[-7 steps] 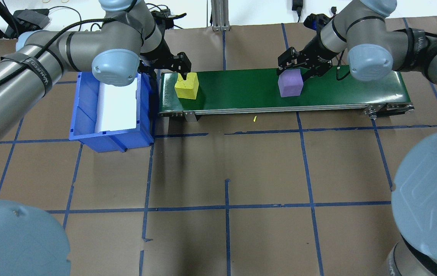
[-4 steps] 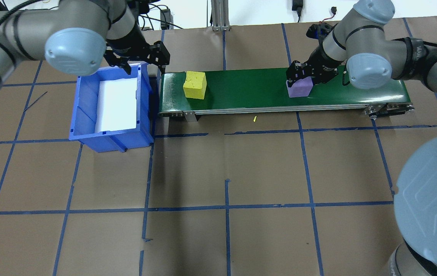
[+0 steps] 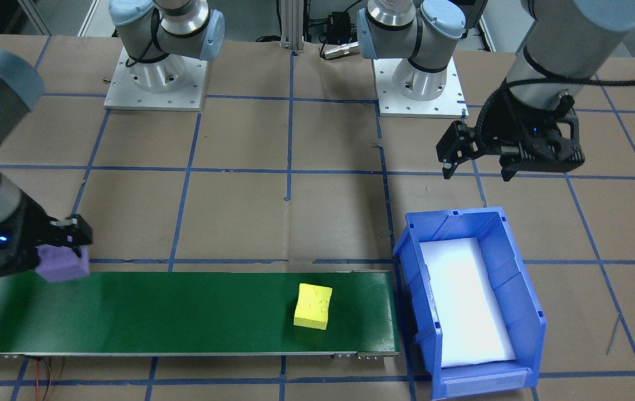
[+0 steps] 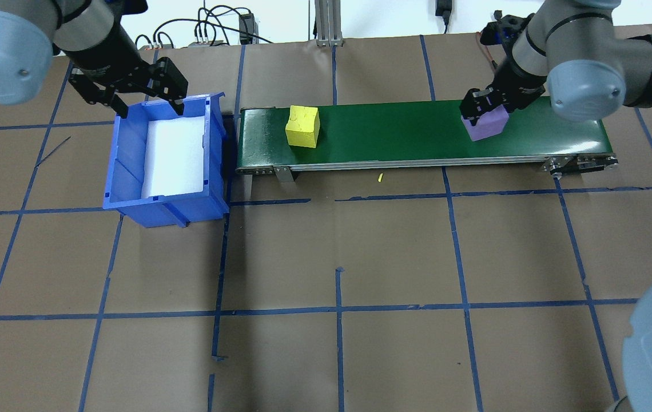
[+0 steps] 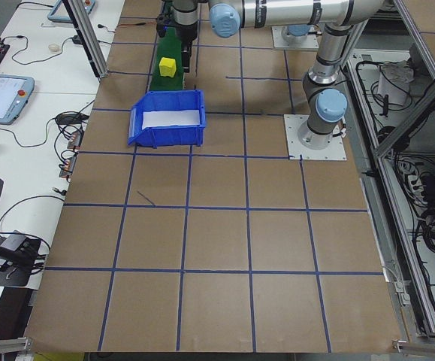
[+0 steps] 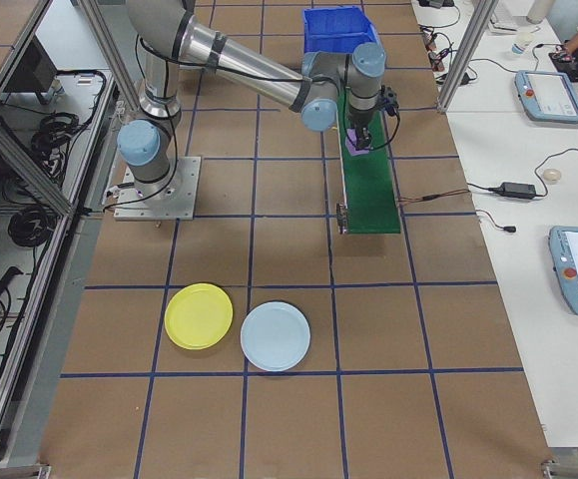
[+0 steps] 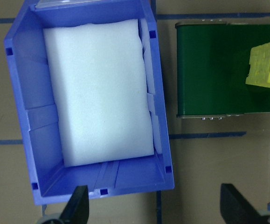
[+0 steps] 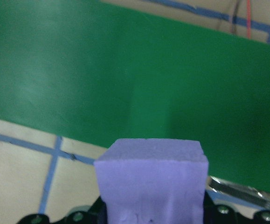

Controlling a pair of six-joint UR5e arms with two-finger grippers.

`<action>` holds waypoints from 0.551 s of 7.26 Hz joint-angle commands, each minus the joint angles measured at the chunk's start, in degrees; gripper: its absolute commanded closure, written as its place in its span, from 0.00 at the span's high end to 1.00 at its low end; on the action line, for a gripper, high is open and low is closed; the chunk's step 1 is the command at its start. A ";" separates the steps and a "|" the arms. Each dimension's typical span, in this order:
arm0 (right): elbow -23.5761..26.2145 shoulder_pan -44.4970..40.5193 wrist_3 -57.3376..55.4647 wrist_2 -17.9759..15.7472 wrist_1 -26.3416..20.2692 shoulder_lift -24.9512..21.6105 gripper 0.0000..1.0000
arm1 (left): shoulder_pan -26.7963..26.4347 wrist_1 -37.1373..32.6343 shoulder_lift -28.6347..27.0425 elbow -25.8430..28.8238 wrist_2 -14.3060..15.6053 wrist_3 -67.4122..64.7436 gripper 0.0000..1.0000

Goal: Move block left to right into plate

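Right gripper (image 4: 483,111) fingers clamped on purple block (image 4: 485,124), right end of green conveyor (image 4: 394,137). Left gripper (image 4: 131,94) spread, empty. Risk: soft foam slipping before yellow plate (image 6: 199,316).

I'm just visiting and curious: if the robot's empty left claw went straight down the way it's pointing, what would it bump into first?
Probably the blue bin. The left gripper hangs open, pointing down over its far rim; depth is unclear, so it might instead reach the brown table just behind.
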State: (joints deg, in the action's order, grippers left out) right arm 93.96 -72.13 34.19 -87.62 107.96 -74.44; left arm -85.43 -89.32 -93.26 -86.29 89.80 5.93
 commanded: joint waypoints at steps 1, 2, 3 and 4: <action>0.43 19.82 23.01 -4.64 -9.34 -3.78 0.29 | -3.32 -3.50 3.08 -0.19 0.82 -0.65 1.00; 1.22 25.49 30.86 -5.80 -8.30 -3.26 0.29 | -3.42 -3.50 2.91 -0.63 0.82 -0.13 1.00; 2.88 30.59 35.46 -8.68 -2.63 -1.43 0.30 | -3.25 -4.02 3.25 -0.20 1.16 -0.13 1.00; 4.55 35.51 40.99 -8.62 5.52 2.76 0.30 | -3.25 -4.55 3.52 -0.28 1.17 -0.13 1.00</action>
State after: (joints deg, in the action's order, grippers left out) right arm 96.63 -43.11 68.06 -95.11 105.62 -75.41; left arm -88.62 -93.25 -90.09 -86.59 90.84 5.77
